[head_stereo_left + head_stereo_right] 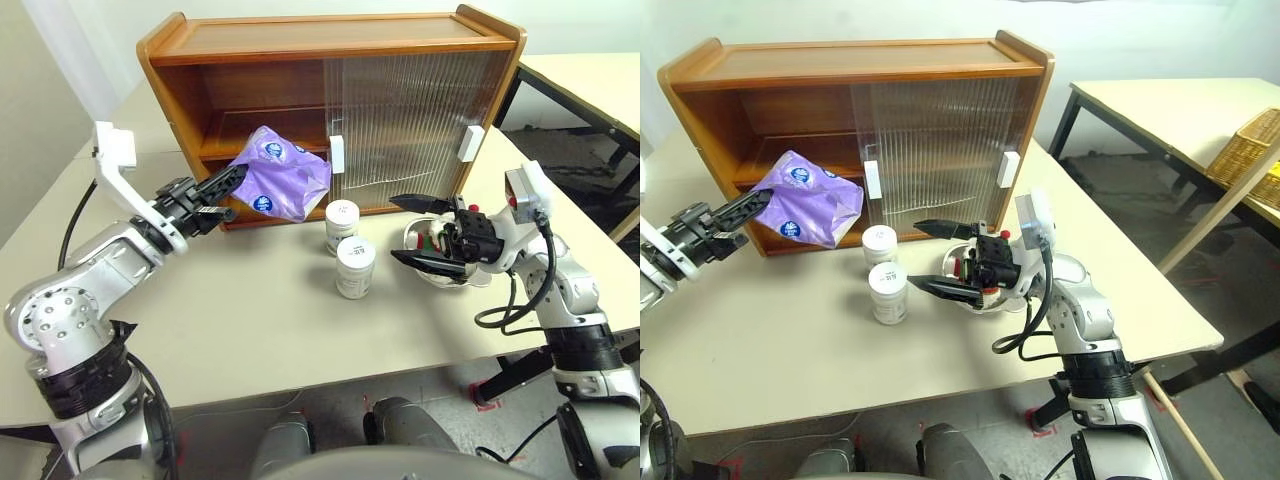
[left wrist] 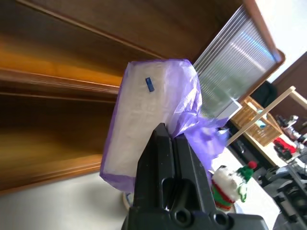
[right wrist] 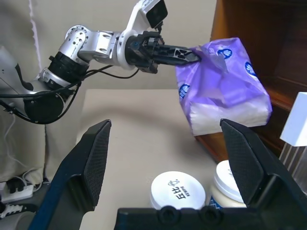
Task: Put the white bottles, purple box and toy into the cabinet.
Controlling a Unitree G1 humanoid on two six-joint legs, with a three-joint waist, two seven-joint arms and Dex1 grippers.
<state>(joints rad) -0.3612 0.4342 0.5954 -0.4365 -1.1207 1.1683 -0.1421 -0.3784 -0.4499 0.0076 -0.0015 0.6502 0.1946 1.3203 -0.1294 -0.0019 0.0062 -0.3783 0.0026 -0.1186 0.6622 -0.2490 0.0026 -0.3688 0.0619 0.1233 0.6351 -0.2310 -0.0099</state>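
Arms reach in from both lower corners of the head views. Left pincer (image 1: 222, 196), at centre left of the frame, points level toward the cabinet (image 1: 330, 110), its black fingers pressed together on a fold of crinkly wrap at the corner of the purple box (image 1: 278, 178). That pack hangs clear of the tabletop (image 1: 240, 320), in front of the cabinet's open left half, at the height of its lower shelf. Right pincer (image 1: 425, 235), at centre right, points sideways toward frame left with its two fingers spread wide, one above the other, gripping nothing.

Round blue-and-white logos dot the purple wrap; their lettering is too small to read. A small blue mark sits on the pack's pale end face in the left wrist view. Each of the white bottles (image 1: 349, 243) carries a printed label on its cap; the print cannot be made out.

Both ribbed sliding doors stand over the cabinet's right half, each with a white handle. What can be seen of the open left half holds nothing. The two bottles stand upright and close together on the tabletop just before the cabinet, centre frame. Behind the right pincer's fingers sits a shiny bowl (image 1: 414, 237) with the toy (image 2: 229, 184) in it, its green hat and red pompom showing.
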